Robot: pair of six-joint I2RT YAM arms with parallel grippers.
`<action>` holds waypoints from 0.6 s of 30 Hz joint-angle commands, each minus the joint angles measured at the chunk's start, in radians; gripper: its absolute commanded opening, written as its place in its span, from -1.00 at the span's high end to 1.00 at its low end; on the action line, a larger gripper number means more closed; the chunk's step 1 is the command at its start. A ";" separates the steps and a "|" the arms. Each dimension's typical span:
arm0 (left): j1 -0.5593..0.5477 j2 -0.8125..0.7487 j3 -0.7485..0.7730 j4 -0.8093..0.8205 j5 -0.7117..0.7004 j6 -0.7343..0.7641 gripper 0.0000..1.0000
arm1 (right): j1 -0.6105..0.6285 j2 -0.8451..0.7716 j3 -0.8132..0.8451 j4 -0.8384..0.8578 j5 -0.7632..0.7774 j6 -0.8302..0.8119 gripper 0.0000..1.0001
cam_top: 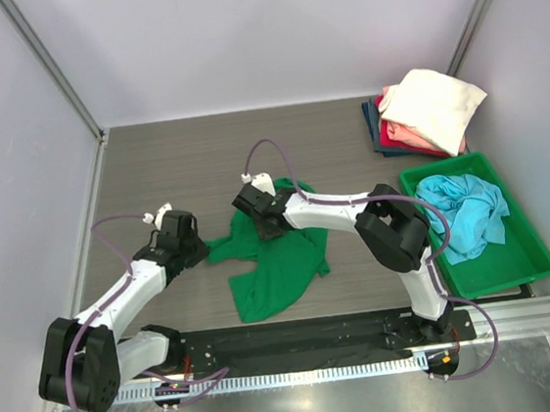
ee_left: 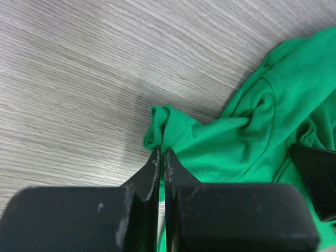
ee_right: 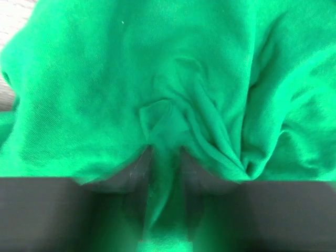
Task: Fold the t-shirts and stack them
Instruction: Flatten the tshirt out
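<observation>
A crumpled bright green t-shirt (cam_top: 281, 264) lies on the table between the two arms. My left gripper (cam_top: 201, 248) is at its left edge. In the left wrist view that gripper (ee_left: 161, 152) is shut on a thin fold of the green t-shirt (ee_left: 236, 142). My right gripper (cam_top: 263, 229) presses down on the shirt's upper part. In the right wrist view green t-shirt cloth (ee_right: 105, 79) fills the frame, and a raised fold lies between the closing jaws of that gripper (ee_right: 165, 149). A light blue t-shirt (cam_top: 464, 208) lies bunched in the bin.
A green plastic bin (cam_top: 517, 264) stands at the right. Behind it is a stack with a cream t-shirt (cam_top: 434, 106) on top, a pink-red one (cam_top: 406, 138) below and a navy one (cam_top: 374, 122) at the bottom. Walls close in on the left, the back and the right.
</observation>
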 commanded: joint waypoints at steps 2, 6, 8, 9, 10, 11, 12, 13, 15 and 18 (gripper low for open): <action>0.014 -0.037 0.012 -0.017 0.003 -0.006 0.99 | 0.002 -0.031 0.012 0.005 0.025 -0.015 0.73; 0.022 -0.080 0.045 -0.097 -0.022 -0.011 1.00 | 0.001 -0.076 0.018 -0.006 0.048 -0.032 0.98; 0.027 -0.132 0.104 -0.198 -0.063 -0.004 1.00 | -0.002 -0.132 0.044 -0.042 0.081 -0.050 0.98; 0.030 -0.155 0.130 -0.232 -0.080 0.000 1.00 | -0.006 -0.157 0.055 -0.058 0.093 -0.058 0.98; 0.030 -0.182 0.191 -0.269 -0.097 0.008 0.99 | -0.012 -0.183 0.064 -0.085 0.102 -0.067 0.98; 0.030 -0.236 0.222 -0.334 -0.117 0.023 1.00 | -0.016 -0.242 0.074 -0.096 0.125 -0.075 0.98; 0.031 -0.270 0.252 -0.362 -0.155 0.031 0.99 | -0.019 -0.272 0.095 -0.105 0.134 -0.090 0.98; 0.033 -0.296 0.289 -0.387 -0.174 0.039 0.99 | -0.027 -0.301 0.106 -0.130 0.145 -0.096 0.98; 0.031 -0.363 0.393 -0.448 -0.215 0.074 0.99 | -0.029 -0.397 0.141 -0.147 0.176 -0.116 0.98; 0.033 -0.379 0.559 -0.548 -0.247 0.124 0.98 | -0.029 -0.538 0.163 -0.158 0.176 -0.128 0.98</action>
